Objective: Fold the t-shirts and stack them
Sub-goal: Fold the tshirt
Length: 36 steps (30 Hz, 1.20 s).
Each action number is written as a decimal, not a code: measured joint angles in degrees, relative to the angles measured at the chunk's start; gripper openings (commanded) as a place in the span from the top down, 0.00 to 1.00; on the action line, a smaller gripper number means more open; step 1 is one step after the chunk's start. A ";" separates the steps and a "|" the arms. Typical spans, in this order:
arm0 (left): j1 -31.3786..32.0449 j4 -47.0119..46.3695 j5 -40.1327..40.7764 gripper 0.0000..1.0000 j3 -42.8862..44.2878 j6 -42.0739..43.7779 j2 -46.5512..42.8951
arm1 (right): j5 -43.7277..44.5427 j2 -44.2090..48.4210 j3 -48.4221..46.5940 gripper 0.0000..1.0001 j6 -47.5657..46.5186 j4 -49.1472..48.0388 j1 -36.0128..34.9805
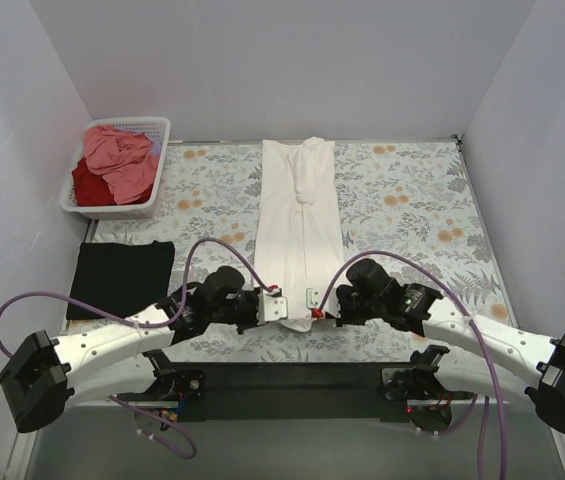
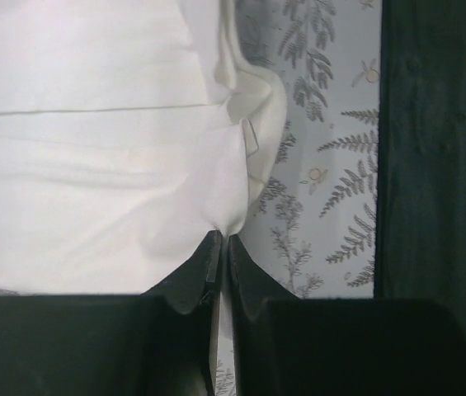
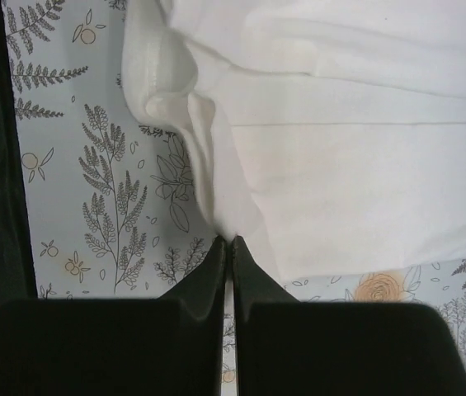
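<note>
The cream-white t-shirt (image 1: 299,225) lies as a long narrow strip down the middle of the tablecloth, folded lengthwise. My left gripper (image 1: 280,301) is shut on its near left corner (image 2: 224,227). My right gripper (image 1: 314,301) is shut on its near right corner (image 3: 234,223). Both grippers face each other at the shirt's near end, which is bunched between them. The black t-shirt (image 1: 122,277) lies folded flat at the left. The salmon-pink t-shirt (image 1: 120,160) and the dark red t-shirt (image 1: 92,185) are crumpled in the basket.
The white lattice basket (image 1: 157,170) stands at the far left corner. The floral tablecloth (image 1: 412,215) covers the table. White walls enclose the left, back and right. A black mounting strip (image 1: 292,380) runs along the near edge between the arm bases.
</note>
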State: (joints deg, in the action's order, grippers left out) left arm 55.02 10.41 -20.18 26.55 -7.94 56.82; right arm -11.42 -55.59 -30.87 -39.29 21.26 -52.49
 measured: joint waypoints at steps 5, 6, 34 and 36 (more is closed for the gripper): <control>-8.61 0.02 -2.91 1.00 4.50 3.08 3.32 | -0.74 -2.12 -3.39 0.99 -2.38 0.02 4.83; -10.86 -0.33 -3.50 1.00 5.51 4.20 4.76 | -1.01 -3.08 -4.33 0.99 -3.23 -0.24 6.47; -33.38 -18.80 -14.82 1.00 40.98 22.29 54.10 | -12.83 -45.44 -37.33 0.99 -25.29 -12.15 30.34; -33.68 -19.52 -14.91 1.00 42.05 22.36 55.80 | -12.79 -47.08 -38.62 0.99 -25.59 -12.44 30.64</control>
State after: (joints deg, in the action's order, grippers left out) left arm 21.34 -9.10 -35.09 68.60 14.41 112.62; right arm -24.21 -102.67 -69.49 -64.88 8.82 -21.85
